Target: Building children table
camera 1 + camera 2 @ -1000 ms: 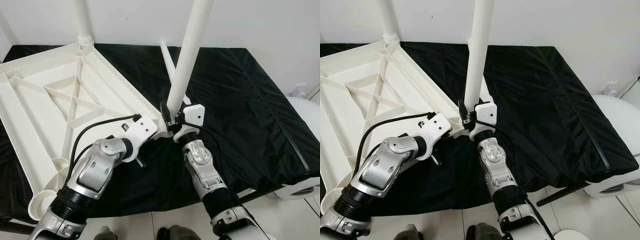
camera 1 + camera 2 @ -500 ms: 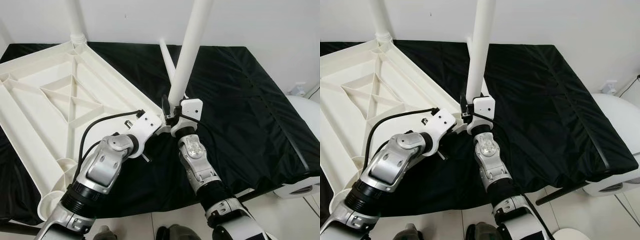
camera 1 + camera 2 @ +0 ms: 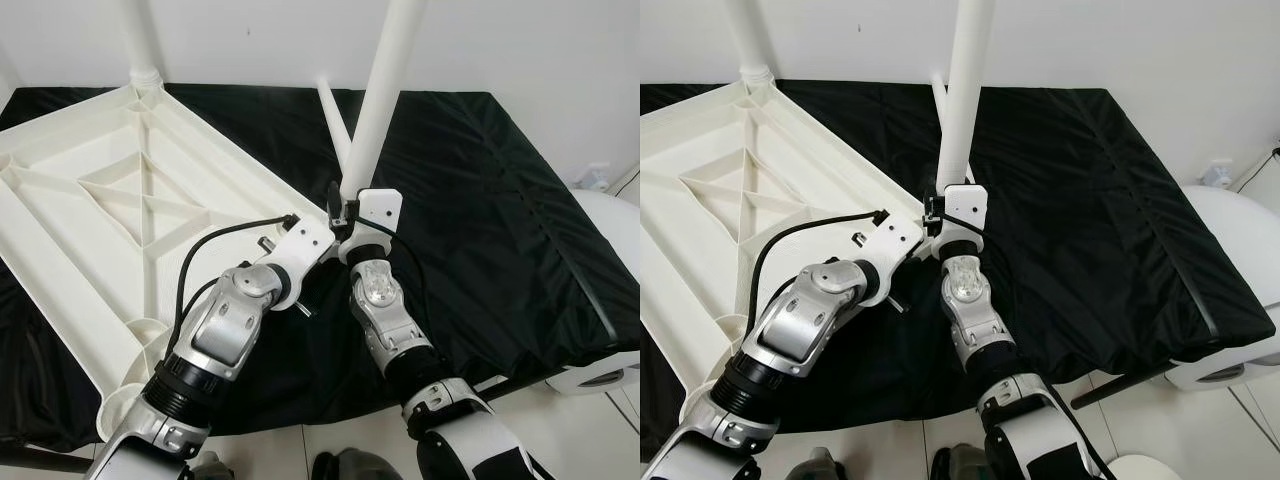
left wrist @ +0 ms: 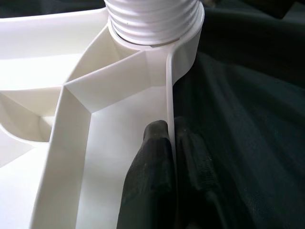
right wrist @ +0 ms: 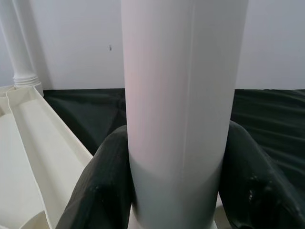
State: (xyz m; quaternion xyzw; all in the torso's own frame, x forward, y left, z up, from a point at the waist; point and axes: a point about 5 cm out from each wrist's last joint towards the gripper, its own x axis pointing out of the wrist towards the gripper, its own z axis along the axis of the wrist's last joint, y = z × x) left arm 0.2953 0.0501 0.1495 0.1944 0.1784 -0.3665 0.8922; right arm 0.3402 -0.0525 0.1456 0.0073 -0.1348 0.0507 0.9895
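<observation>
Upturned white tabletop (image 3: 130, 200) lies on the black cloth (image 3: 480, 200), spanning 9 to 12 o'clock. Left jaws (image 4: 171, 157) pinching its thin rim beside the corner socket. Right jaws (image 5: 177, 191) clamped round the upright white leg (image 3: 380, 100) standing in that socket.

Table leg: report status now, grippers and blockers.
Right gripper shut on upright table leg at corner socket. Left gripper pinches tabletop rim. Spare leg lies behind.
</observation>
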